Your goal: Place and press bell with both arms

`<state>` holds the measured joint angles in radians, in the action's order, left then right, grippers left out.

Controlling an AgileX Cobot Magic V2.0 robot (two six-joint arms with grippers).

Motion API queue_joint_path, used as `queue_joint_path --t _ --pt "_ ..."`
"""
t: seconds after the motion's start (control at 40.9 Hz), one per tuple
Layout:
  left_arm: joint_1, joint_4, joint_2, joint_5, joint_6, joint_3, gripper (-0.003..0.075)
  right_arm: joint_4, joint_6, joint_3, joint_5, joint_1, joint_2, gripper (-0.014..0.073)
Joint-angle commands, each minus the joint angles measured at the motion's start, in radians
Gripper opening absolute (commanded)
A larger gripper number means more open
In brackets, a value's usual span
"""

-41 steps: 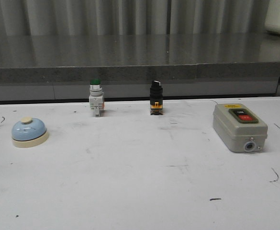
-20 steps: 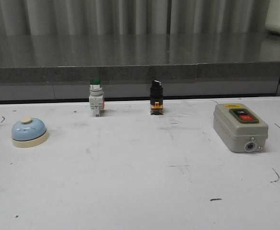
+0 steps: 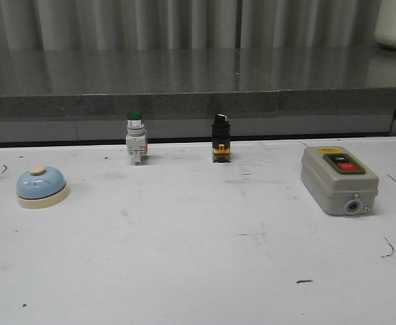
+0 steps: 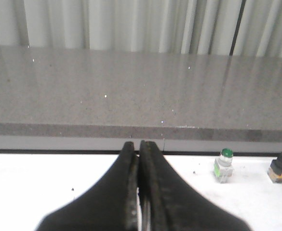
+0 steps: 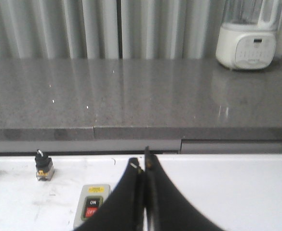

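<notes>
- The bell (image 3: 41, 186) is seen upright near the left edge of the counter (image 3: 198, 271), untouched; neither arm is shown in the front view.
- The left pincer (image 4: 139, 144) is seen pressed together, with nothing between its fingers; the right pincer (image 5: 144, 163) is likewise closed on nothing.
- The task is judged to be at its very start: the bell is not yet grasped.
- The left pincer is best parted before it is lowered, since the bell lies on that arm's side.
- The cream base is judged the safer place to grip; the blue dome is smooth and rounded, and the fingers may slip off it.
- The button on top should be left untouched during the carry, so that no early ring is made.
- The bell should be set down flat toward the middle of the counter, well apart from the green switch (image 3: 135, 137), the black switch (image 3: 221, 137) and the grey box (image 3: 338, 179).
- For the press, the right pincer can be left closed and brought straight down on the button, so the bell is not tipped.
</notes>
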<state>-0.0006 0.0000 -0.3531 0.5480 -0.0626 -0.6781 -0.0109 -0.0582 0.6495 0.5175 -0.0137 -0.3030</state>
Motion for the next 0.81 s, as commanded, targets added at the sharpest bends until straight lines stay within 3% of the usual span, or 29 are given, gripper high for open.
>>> queue_joint_path --t 0.0,0.611,0.685,0.783 --pt "0.000 -0.011 -0.070 -0.027 -0.004 -0.040 -0.0020 0.011 0.016 0.065 0.003 0.000 -0.087 -0.0068" --pt "0.000 -0.011 -0.276 0.009 -0.004 -0.039 -0.0020 0.027 0.029 0.065 0.062 0.000 -0.374 -0.0065" --pt "0.000 -0.012 -0.283 0.009 -0.004 -0.039 -0.0017 0.028 0.058 0.065 0.062 0.000 -0.386 -0.0028" --pt "0.000 -0.022 -0.288 0.009 -0.004 -0.039 0.0025 0.028 0.101 0.065 0.062 0.000 -0.388 0.0125"
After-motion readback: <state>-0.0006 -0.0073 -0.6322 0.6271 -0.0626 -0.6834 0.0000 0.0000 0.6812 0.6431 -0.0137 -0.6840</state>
